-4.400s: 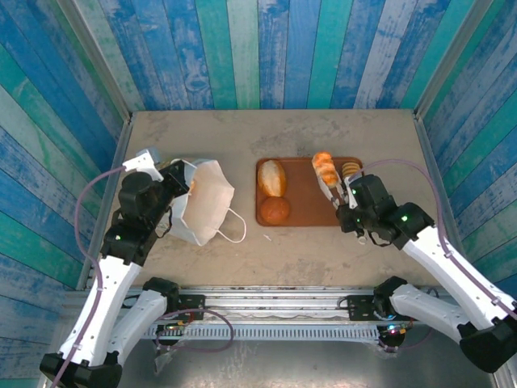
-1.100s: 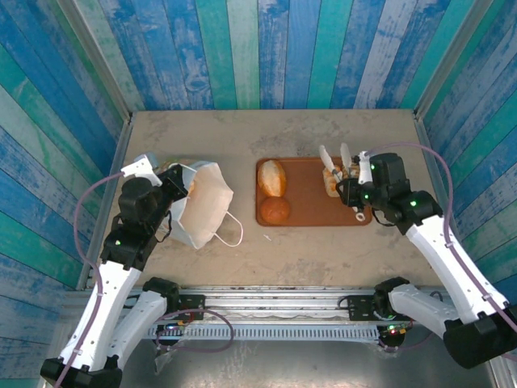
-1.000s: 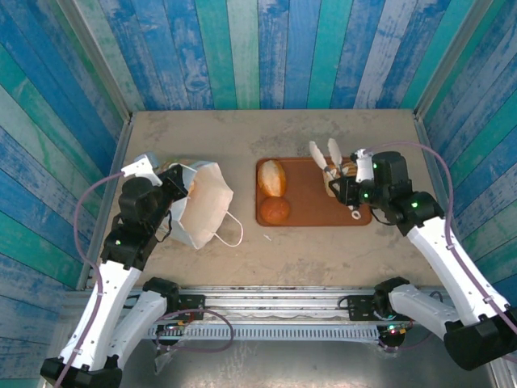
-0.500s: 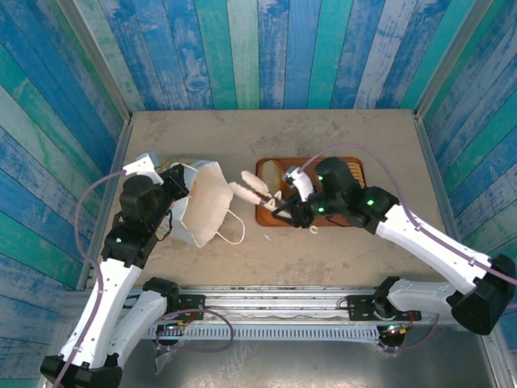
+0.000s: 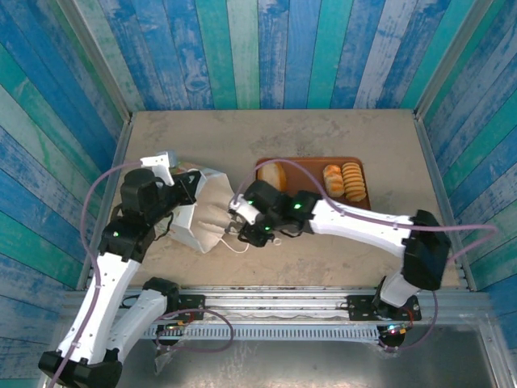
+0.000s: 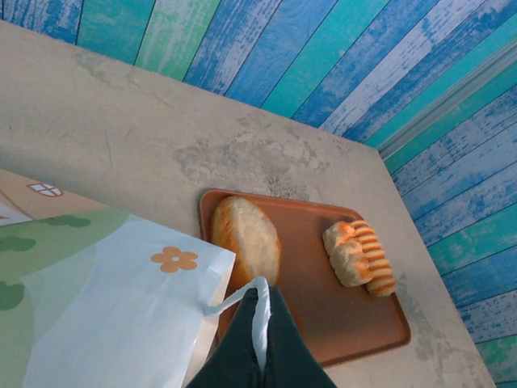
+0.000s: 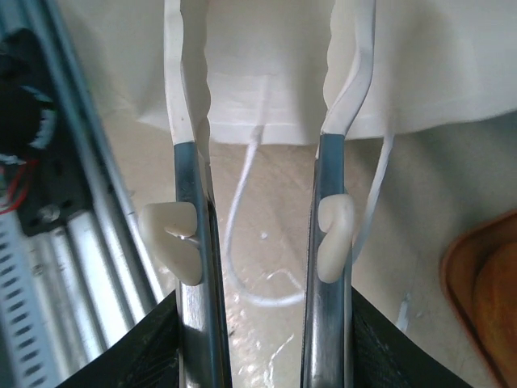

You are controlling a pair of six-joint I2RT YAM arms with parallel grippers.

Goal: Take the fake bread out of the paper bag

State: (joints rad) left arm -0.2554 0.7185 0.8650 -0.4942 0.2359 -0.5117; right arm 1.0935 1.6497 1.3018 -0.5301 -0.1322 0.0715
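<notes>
Half a second back the right gripper (image 5: 245, 231) hung over the near-left corner of the tray (image 5: 307, 171). Now that arm stretches across the table and its white fingers (image 7: 184, 73) reach the mouth of the paper bag (image 5: 207, 184). The jaws stand partly open with nothing between them. In the right wrist view the bag's open edge runs straight across just beyond the fingers, with a cord loop (image 7: 242, 202) on the table beneath them.

The bag lies to the left of this gripper with its mouth turned toward it, and the fingers point along that line. A straight push onward should carry them inside.

The left gripper (image 6: 260, 327) is nearer the bag but busy. It is clamped on the cord handle (image 6: 234, 297) and has shifted a little to the right, holding the mouth up.

Any fake bread inside the bag is hidden by paper. Out on the tray sit a pale loaf (image 6: 246, 238) and ridged rolls (image 5: 342, 179), where they were.
</notes>
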